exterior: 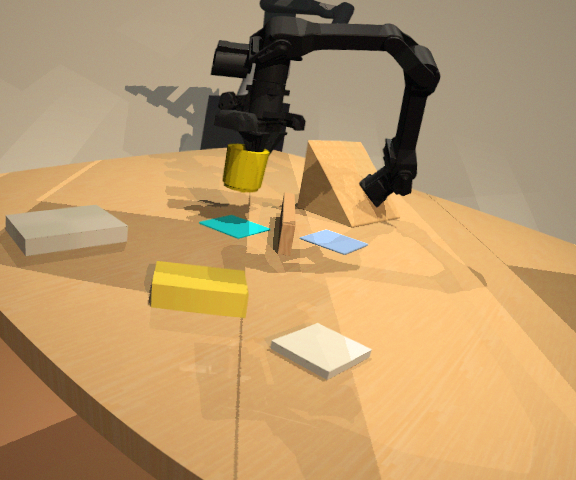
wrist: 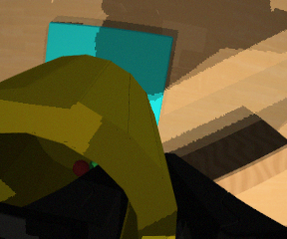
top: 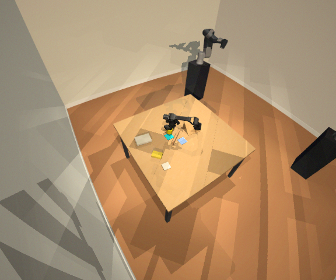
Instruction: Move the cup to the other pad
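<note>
- We have the pincer [exterior: 255, 140] clenched on the rim of the yellow cup [exterior: 245, 166], which hangs in the air, apart from the table [exterior: 433, 330].
- The cup looks close to upright in the exterior view; in the wrist view one dark red marble [wrist: 82, 167] shows inside it. We see none on the table.
- Below the pincer and a little forward lies the turquoise pad [exterior: 233, 225]; the cup's base is above it, not touching.
- To the pincer's side, past the low wooden divider [exterior: 285, 231], lies the pale blue pad [exterior: 334, 241], bare.
- We judge the lift and carry over the divider done, if turquoise is the target pad.
- Left: lower the cup level onto the pad, open the fingers, retreat upward without tipping it.
</note>
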Robot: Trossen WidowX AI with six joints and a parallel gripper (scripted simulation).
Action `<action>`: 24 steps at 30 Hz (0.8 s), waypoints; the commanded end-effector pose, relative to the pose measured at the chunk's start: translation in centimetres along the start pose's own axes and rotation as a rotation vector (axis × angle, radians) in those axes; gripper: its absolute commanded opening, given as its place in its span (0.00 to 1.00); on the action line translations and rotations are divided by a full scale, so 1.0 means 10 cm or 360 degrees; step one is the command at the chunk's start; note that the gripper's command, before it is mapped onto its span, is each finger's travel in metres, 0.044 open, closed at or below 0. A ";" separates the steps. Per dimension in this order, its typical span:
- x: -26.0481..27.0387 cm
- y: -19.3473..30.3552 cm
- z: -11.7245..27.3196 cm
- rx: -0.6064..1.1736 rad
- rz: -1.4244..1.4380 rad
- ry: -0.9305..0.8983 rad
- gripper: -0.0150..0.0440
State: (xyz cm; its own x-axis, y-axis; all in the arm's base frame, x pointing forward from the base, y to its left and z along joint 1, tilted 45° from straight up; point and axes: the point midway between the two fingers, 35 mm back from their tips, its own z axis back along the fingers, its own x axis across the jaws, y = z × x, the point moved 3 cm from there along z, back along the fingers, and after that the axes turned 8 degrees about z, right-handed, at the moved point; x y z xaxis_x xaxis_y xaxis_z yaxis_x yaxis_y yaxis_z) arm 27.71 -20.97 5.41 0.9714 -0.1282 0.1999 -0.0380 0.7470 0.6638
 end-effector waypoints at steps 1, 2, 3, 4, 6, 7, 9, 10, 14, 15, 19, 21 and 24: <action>-0.01 0.00 -0.07 0.0009 -0.0012 0.0000 0.25; -0.01 0.00 -0.08 0.0009 -0.0012 0.0000 0.25; 0.00 0.00 -0.09 0.0009 -0.0012 0.0000 0.25; 0.00 0.00 -0.10 0.0009 -0.0012 0.0000 0.25; 0.00 0.00 -0.13 0.0009 -0.0012 0.0000 0.25; 0.00 0.00 -0.14 0.0009 -0.0012 0.0000 0.25; 0.00 -0.01 -0.17 0.0009 -0.0011 0.0000 0.25; 0.00 -0.01 -0.19 0.0009 -0.0011 0.0000 0.25; 0.00 -0.01 -0.24 0.0009 -0.0011 0.0000 0.25; 0.00 -0.01 -0.25 0.0009 -0.0011 0.0000 0.25; 0.00 -0.01 -0.31 0.0009 -0.0011 0.0000 0.25; 0.00 -0.01 -0.33 0.0009 -0.0011 0.0000 0.25; 0.00 -0.01 -0.37 0.0009 -0.0011 -0.0001 0.25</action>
State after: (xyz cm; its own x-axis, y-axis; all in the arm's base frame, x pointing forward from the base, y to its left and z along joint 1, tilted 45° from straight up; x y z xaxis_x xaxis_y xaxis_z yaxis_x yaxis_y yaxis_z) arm 28.60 -19.02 3.05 0.9712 -0.1284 0.2007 -0.0386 0.7465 0.6642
